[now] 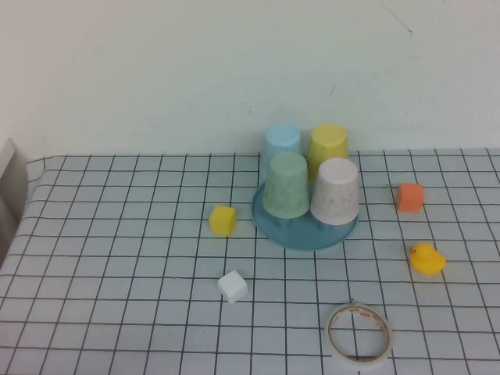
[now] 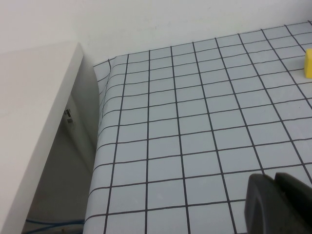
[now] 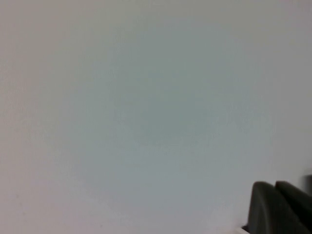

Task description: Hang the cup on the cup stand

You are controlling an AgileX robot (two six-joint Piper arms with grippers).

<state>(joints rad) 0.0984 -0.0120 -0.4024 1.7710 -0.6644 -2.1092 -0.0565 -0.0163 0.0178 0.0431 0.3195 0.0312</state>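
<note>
The pale pink speckled cup (image 1: 335, 191) sits upside down on the front right of the blue cup stand (image 1: 301, 230), whose round base shows under the cups. A light green cup (image 1: 286, 184), a yellow cup (image 1: 327, 148) and a light blue cup (image 1: 281, 144) also sit inverted on the stand, hiding its pegs. Neither arm appears in the high view. My left gripper (image 2: 274, 179) is shut and empty above the table's left edge. My right gripper (image 3: 274, 187) is shut and empty, facing a plain pale surface.
On the checked tablecloth lie a yellow block (image 1: 223, 219), a white cube (image 1: 233, 286), a tape roll (image 1: 358, 333), a yellow rubber duck (image 1: 426, 258) and an orange block (image 1: 409, 197). A white panel (image 2: 34, 122) stands beside the table's left edge.
</note>
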